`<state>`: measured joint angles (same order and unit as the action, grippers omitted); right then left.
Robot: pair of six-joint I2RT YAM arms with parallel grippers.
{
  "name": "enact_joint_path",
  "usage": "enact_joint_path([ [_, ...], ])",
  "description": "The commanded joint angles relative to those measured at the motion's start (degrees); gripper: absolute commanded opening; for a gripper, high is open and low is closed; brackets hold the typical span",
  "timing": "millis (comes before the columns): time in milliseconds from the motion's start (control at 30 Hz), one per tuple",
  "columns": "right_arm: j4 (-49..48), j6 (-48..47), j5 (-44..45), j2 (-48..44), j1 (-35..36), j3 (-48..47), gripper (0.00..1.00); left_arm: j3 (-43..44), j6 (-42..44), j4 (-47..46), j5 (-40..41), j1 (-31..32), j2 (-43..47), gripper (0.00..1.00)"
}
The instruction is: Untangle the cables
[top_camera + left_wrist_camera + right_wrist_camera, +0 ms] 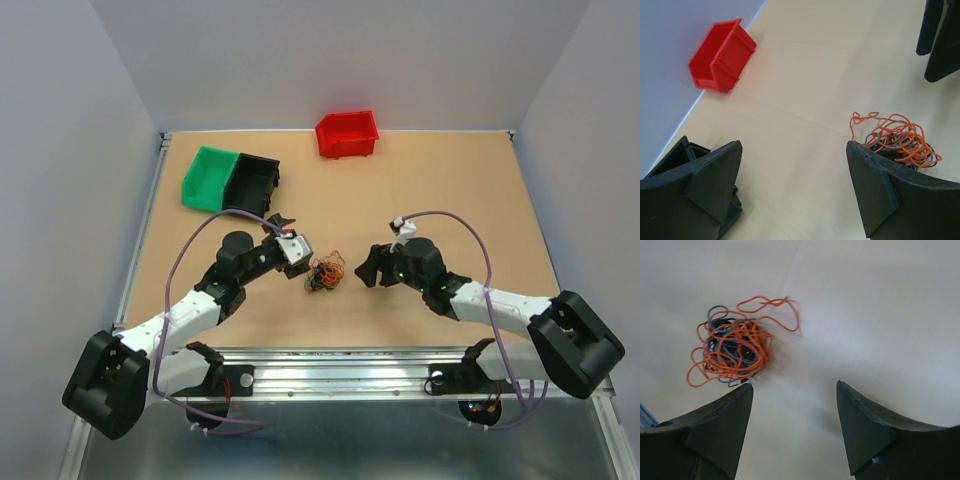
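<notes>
Cables (325,272) are lying in one small knot near the ctr of the table, btwn the two grippers.

Plain pale grey walls (340,60) are enclosing the table on the back, L and R sides. Tan, matte tabletop (430,200) is filling most of the top view. A metal rail (340,375) is running along its near edge, where both arm bases are sitting.

L arm (190,310) is reaching in from the near-left corner and R arm (500,305) from the near-right. Each is trailing a looped purple lead (185,250).

Red bin (347,134) (720,55) is sitting at the far edge against the back wall. Green bin (208,178) and black bin (253,182) are standing side by side, touching, at far left.

L gripper (297,248) (794,147) is hanging just left of the knot w/ its jaws spread wide and only bare table btwn them. In its wrist view the knot is lying by the right-hand finger, partly hidden behind it.

R gripper (367,266) (794,386) is hovering near the knot's right side, jaws apart, holding nothing. In its wrist view the knot is lying beyond the left-hand fingertip, clear of it.

Cables (897,140) (730,352) are showing as orange strands curling over black and grey ones, w/ one orange loop straying out onto the table. Neither gripper is touching them.
</notes>
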<state>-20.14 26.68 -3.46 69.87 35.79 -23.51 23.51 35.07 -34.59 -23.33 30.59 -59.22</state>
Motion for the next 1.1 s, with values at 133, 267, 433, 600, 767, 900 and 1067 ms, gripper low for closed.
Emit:
enact_joint_path([
  [133, -9.9, -2.3, 1.8, 10.3, 5.9, -8.9, 0.69, 2.9, 3.3, 0.9, 1.4, 1.4, -1.6, 0.95],
  [267, -11.1, -2.0, 2.1, 15.5, 6.4, -11.9, 0.63, 2.8, 3.5, 1.3, 1.2, 1.8, -1.3, 0.95],
  [433, -10.3, -2.0, 1.5, 20.5, 6.9, -15.9, 0.57, 2.8, 4.0, 1.9, 1.0, 2.1, -1.5, 0.95],
  [600, -6.9, -2.4, 1.6, 22.9, 7.0, -18.0, 0.31, 2.9, 4.3, 2.5, 0.6, 2.6, -1.2, 0.96],
  [767, -7.8, -2.9, 0.2, 18.9, 7.1, -14.5, 0.01, 2.9, 5.2, 3.3, 0.0, 3.2, -1.6, 0.96],
  [900, -10.6, -2.5, -0.5, 11.6, 7.0, -10.3, 0.01, 3.2, 5.6, 4.4, -0.7, 3.6, -2.4, 0.96],
  [1067, -10.6, -2.9, -0.8, 7.9, 7.0, -8.1, 0.0, 4.0, 6.2, 5.2, -0.4, 4.4, -4.2, 0.96],
])
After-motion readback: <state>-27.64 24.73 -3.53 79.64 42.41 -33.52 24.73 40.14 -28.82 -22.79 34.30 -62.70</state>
